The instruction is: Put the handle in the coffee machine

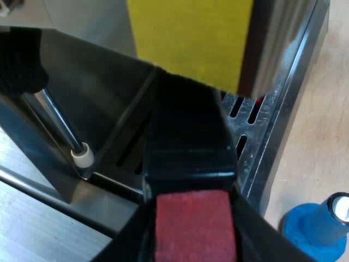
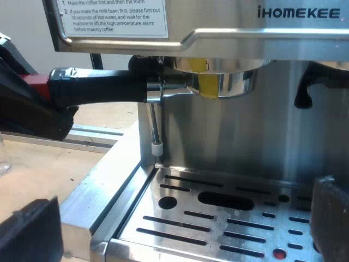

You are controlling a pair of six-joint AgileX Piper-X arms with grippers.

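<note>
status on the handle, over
Left end effector shut on handle, red end. Right end effector open over drip tray. Holder at front of machine. Steam wand close beside it.

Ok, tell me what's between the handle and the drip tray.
In the right wrist view, a thin steam pipe hangs close by the handle, its white tip short of the drip tray; otherwise the gap is bare.

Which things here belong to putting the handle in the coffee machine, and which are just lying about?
Job: holder, its handle gripped by the left hand; espresso machine.
Lying about: blue tamper on the table; measuring glass.
</note>
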